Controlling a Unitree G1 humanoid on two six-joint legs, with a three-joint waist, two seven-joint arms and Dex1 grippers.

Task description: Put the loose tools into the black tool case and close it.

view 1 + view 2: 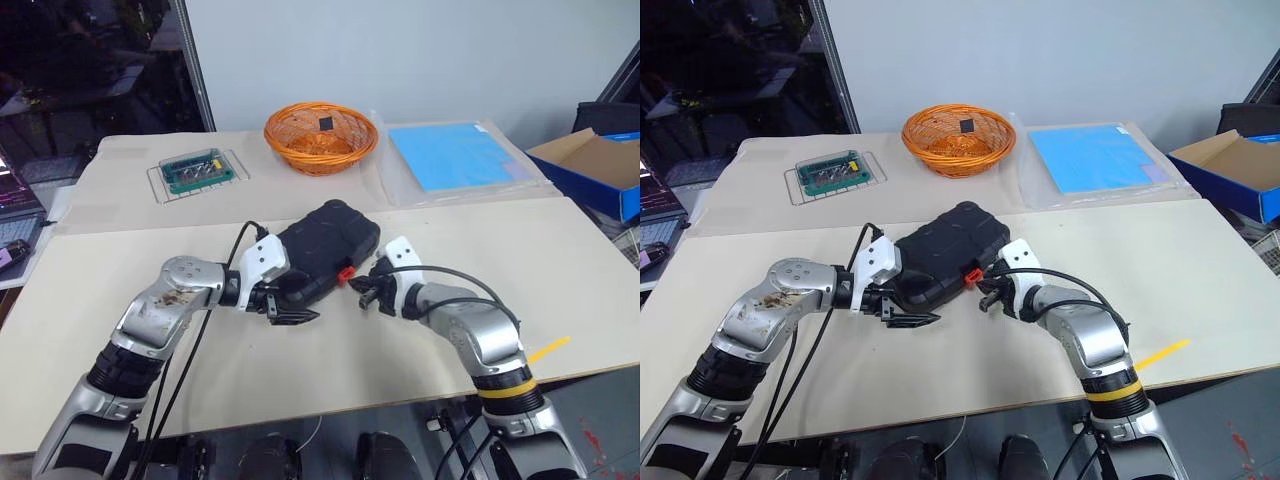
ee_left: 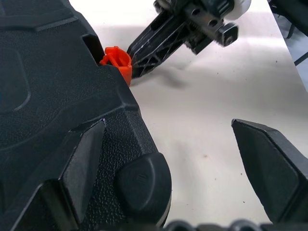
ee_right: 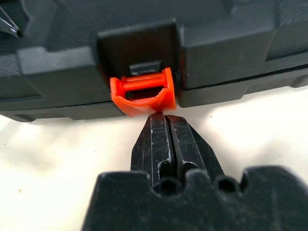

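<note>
Head views: the flat black ribbed plastic tool case (image 1: pixel 322 250) lies closed at the middle of the beige table (image 1: pixel 560 260), its small orange latch (image 1: pixel 345 273) on the near edge. The left gripper (image 1: pixel 290 308) sits at the case's near left corner with its two black fingers spread wide, one finger against the case shell and the other clear over the table; it grips nothing. The right gripper (image 1: pixel 366 291) points at the latch from the near right, fingers pressed together and empty. At the far side stand a round orange wicker basket (image 1: pixel 321 137) holding one small dark square item, a small green box (image 1: pixel 205 170) on a metal wire rack to the far left, a light blue sheet (image 1: pixel 455 155) to the far right, and an open blue cardboard box (image 1: pixel 596 168) beyond the table's right edge.

Left wrist view: one wide-spread finger (image 2: pixel 82 168) rests on the case corner; the other stands apart above bare table.

Right wrist view: the closed fingertips (image 3: pixel 166 139) meet the latch's lower lip; the latch hangs swung outward rather than flat against the case.
</note>
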